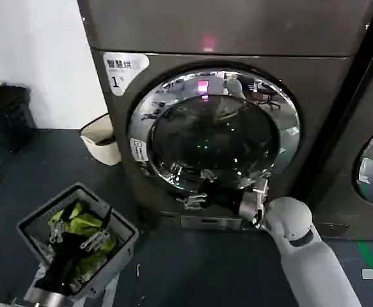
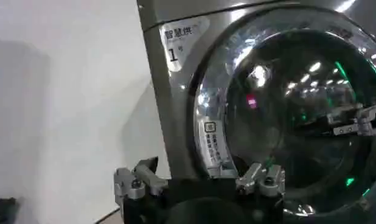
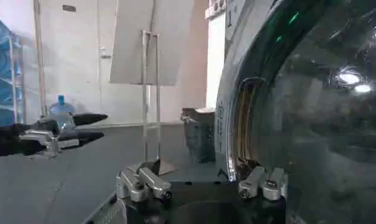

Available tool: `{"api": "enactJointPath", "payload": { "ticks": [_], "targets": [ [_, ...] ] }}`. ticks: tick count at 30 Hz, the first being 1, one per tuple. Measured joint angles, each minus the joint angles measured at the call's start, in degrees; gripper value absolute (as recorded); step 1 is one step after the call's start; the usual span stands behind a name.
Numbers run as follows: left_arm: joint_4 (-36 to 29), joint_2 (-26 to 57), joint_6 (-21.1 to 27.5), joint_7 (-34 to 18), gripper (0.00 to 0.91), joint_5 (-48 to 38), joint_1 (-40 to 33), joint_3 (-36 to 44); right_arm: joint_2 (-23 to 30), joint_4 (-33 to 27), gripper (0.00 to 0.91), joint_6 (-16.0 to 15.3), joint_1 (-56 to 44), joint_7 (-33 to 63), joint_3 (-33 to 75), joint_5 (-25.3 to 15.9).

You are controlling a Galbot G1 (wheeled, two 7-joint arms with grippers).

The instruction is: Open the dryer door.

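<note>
One gripper works — the right gripper (image 1: 253,208), at the dryer door's (image 1: 215,131) five o'clock rim. Its fingers stand apart, and the door looks still shut — swinging remains. Left gripper (image 1: 77,240) waits low, apart.

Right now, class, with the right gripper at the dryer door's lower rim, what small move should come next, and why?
Probably a short move left along the rim, toward the handle recess. The right gripper sits at the lower edge of the dryer door, and no gap shows yet behind the rim. The left gripper waits low, away from the door.

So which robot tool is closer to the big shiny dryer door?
The right tool is nearer, at the lower edge of the dryer door. The left tool hangs away to the left, above the floor.
</note>
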Motion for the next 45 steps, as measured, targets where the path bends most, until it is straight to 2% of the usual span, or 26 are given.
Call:
{"api": "enactJointPath", "payload": {
  "ticks": [6,11,27,33,37,45],
  "targets": [
    [0.2,-0.09,0.07,1.14,0.907,-0.13,-0.07,0.21,3.23,-6.94,0.907,5.3,4.96,1.32,-4.25,-3.48],
    [0.71,-0.06,-0.06,1.12,0.907,0.37,0.18,0.09,5.3,-13.31,0.907,7.44,9.12,1.98,-7.58,-4.4],
    [1.22,-0.05,0.68,1.21,0.907,0.84,0.23,0.28,9.95,-24.61,0.907,7.4,16.85,2.27,-13.09,-4.22],
    [1.06,0.18,2.06,1.19,0.907,0.15,-0.03,-0.15,10.19,-25.09,0.907,7.0,17.44,0.92,-13.46,-3.67],
    [0.97,0.94,4.52,3.64,0.907,-2.31,-0.99,-1.31,9.38,-24.4,0.907,6.24,16.91,-2.9,-12.54,-1.17],
    [4.72,4.58,10.07,3.82,0.907,-12.46,-5.02,-5.67,7.95,-22.87,0.907,7.03,15.94,-11.31,-11.81,-0.16]
  ]
}}
